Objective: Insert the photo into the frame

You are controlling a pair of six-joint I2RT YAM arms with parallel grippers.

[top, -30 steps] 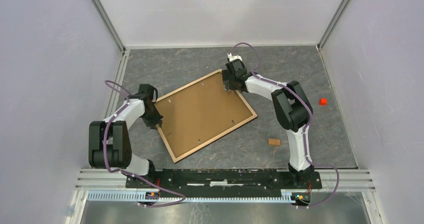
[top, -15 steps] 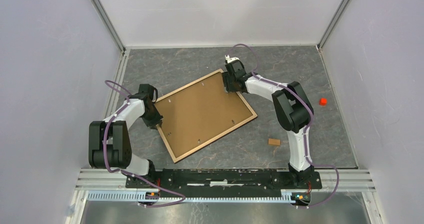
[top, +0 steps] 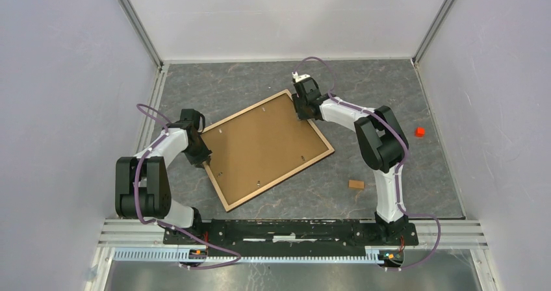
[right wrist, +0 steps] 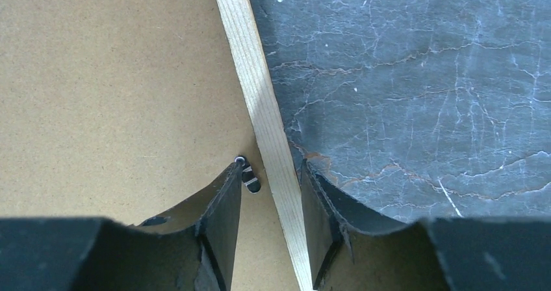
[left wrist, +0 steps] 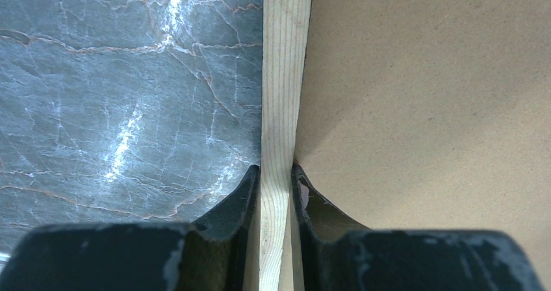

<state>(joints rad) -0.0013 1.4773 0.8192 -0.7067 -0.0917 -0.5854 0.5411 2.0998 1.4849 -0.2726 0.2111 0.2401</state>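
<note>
Inside left gripper (left wrist: 276,174): thin light-wood rectangular picture frame (left wrist: 281,76), rim pinched tight, apparently to steady it.
At right gripper (right wrist: 269,171): jaws half-spread astride opposite rim, small silver clip (right wrist: 250,182) between them.

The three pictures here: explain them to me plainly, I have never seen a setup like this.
This is a robot: a left arm and a right arm bolted at the near edge of a grey table. The wide picture looks down from above and behind them. Each close-up comes from a camera on one wrist, with that hand showing at the bottom. On the table lies a wooden frame, back up, with a brown backing board in it. A small red block and a brown piece lie to the right. The left hand is pinched shut on the frame's rim. The right hand straddles the opposite rim, its fingers not closed on it. No photo is visible.
</note>
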